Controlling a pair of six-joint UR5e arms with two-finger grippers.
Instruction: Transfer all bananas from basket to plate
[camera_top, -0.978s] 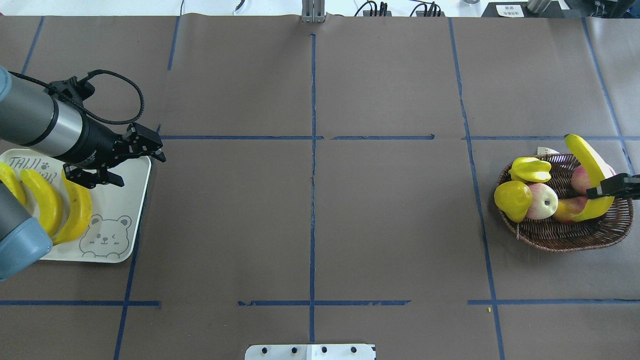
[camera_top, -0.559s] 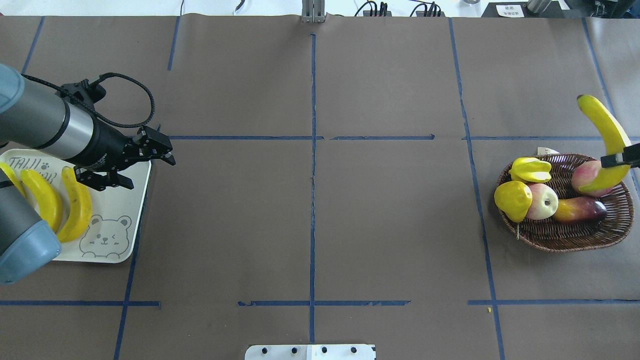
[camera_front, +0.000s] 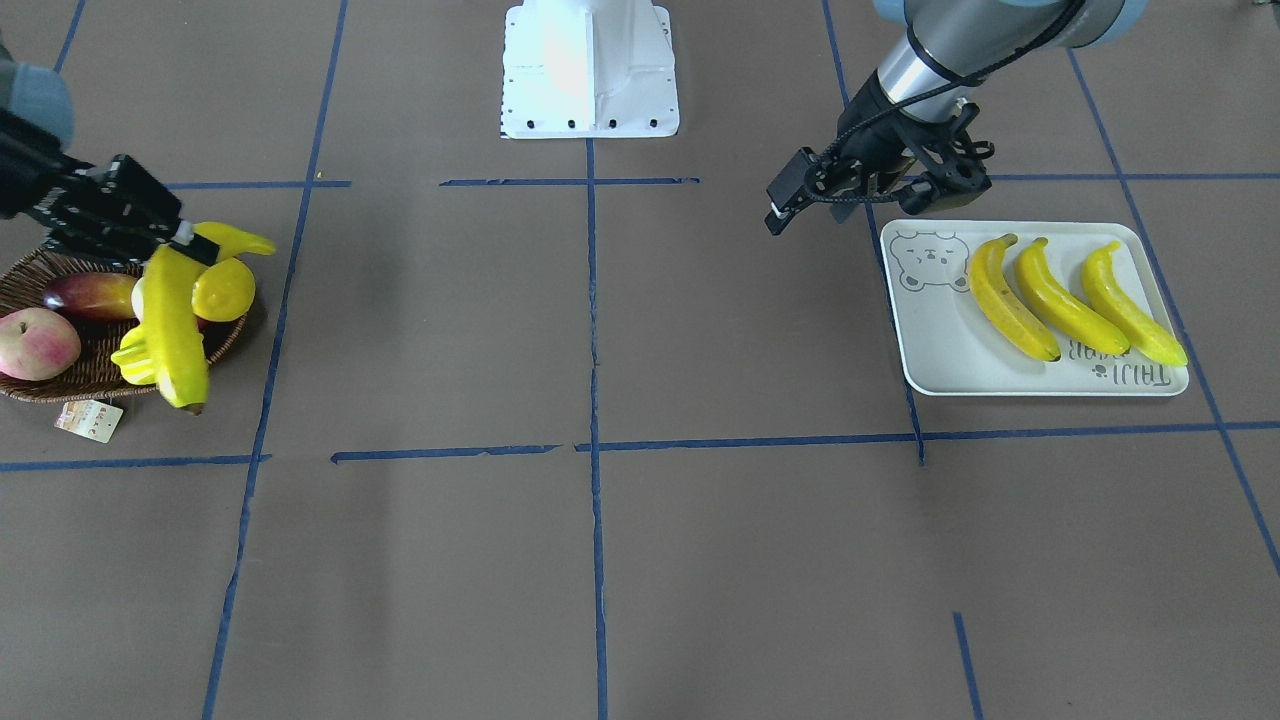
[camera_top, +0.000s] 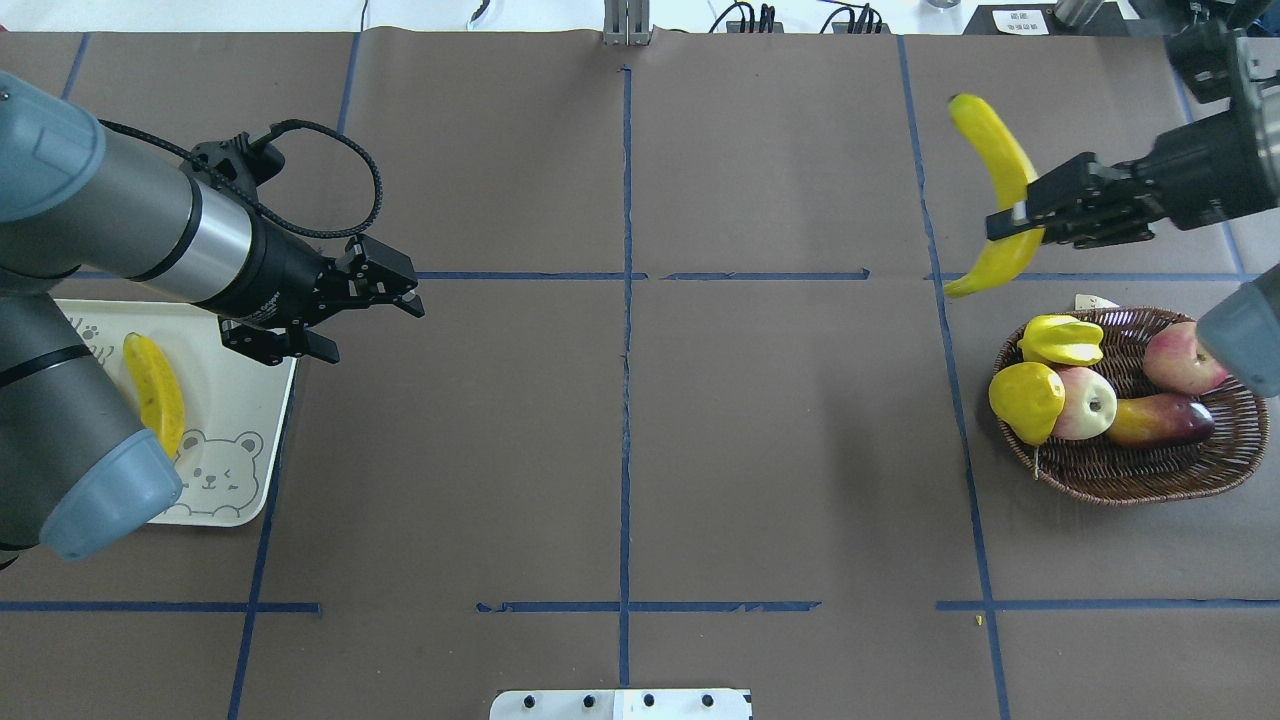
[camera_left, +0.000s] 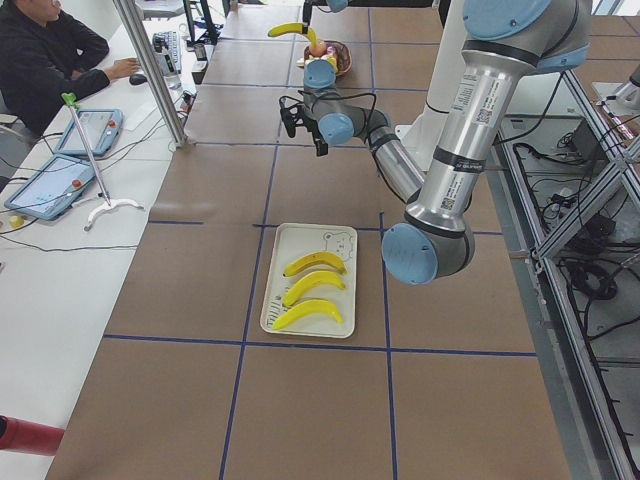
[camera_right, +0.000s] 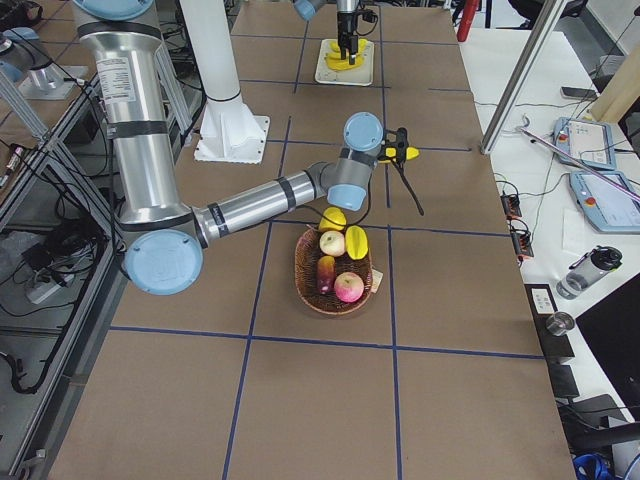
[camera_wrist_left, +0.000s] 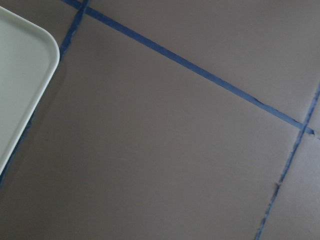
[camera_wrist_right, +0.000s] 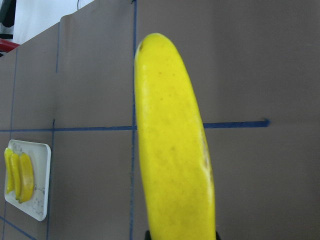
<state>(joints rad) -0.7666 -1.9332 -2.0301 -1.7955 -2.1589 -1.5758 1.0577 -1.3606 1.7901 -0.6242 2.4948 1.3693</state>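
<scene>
Over on the table's (camera_top: 780, 450) right side, we see the right gripper (camera_top: 1012, 218) closed around the middle of a banana (camera_top: 985, 140), held up in the air near the basket (camera_top: 1130, 488) and touching nothing else. From the right wrist camera, that banana fills the middle of the view, with brown table behind it. We count no banana left in the basket, which holds a starfruit (camera_top: 1060, 340), a pear (camera_top: 1027, 400), an apple (camera_top: 1088, 402), a peach (camera_top: 1180, 360) and a mango (camera_top: 1160, 420). At the far left end lies the plate (camera_front: 950, 345), and from the front we count three bananas (camera_front: 1065, 297) on it, side by side beside the bear drawing; from overhead the left arm hides two of them. We find the left gripper (camera_top: 372, 330) spread wide and carrying nothing, hanging above bare table just off the plate's corner, well apart from the basket.
</scene>
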